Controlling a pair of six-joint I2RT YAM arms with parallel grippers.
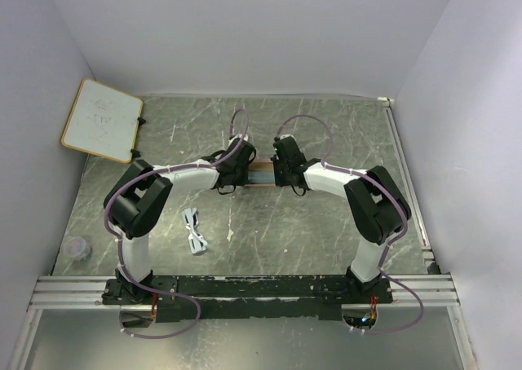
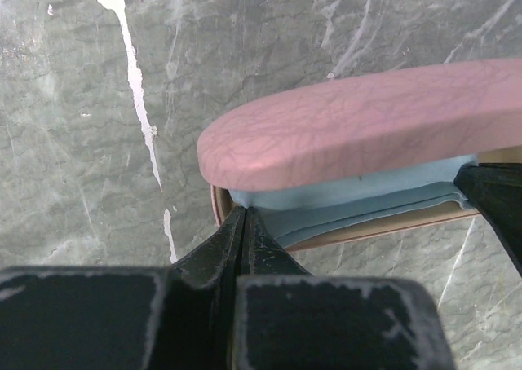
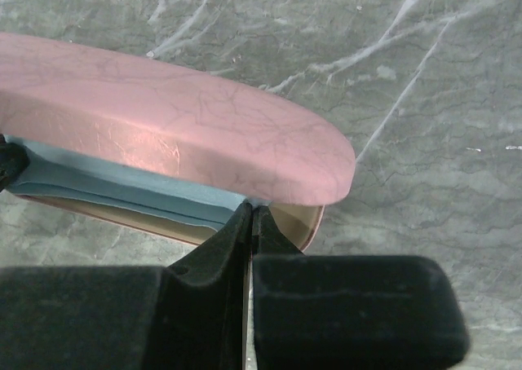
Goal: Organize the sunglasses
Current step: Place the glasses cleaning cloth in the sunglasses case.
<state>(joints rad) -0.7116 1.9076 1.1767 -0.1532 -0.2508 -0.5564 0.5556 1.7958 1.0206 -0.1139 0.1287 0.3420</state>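
Observation:
The white-framed sunglasses [image 1: 194, 231] lie on the table, near the left arm's elbow and apart from both grippers. The tan-pink case [image 1: 263, 174] lies at the table's middle with its lid [image 2: 367, 117] raised. The blue-grey cloth [image 2: 367, 199] lies folded inside it. My left gripper [image 2: 245, 213] is shut, its tips pinching the cloth's left corner at the case's left end. My right gripper [image 3: 254, 209] is shut on the cloth's [image 3: 106, 187] right corner under the lid [image 3: 163, 117]. In the top view the left gripper [image 1: 247, 173] and the right gripper [image 1: 280, 174] face each other across the case.
A small whiteboard [image 1: 102, 119] leans at the back left corner. A small round clear object [image 1: 76, 248] sits at the left edge. White walls enclose the table on three sides, and a metal rail [image 1: 245, 287] runs along the near edge.

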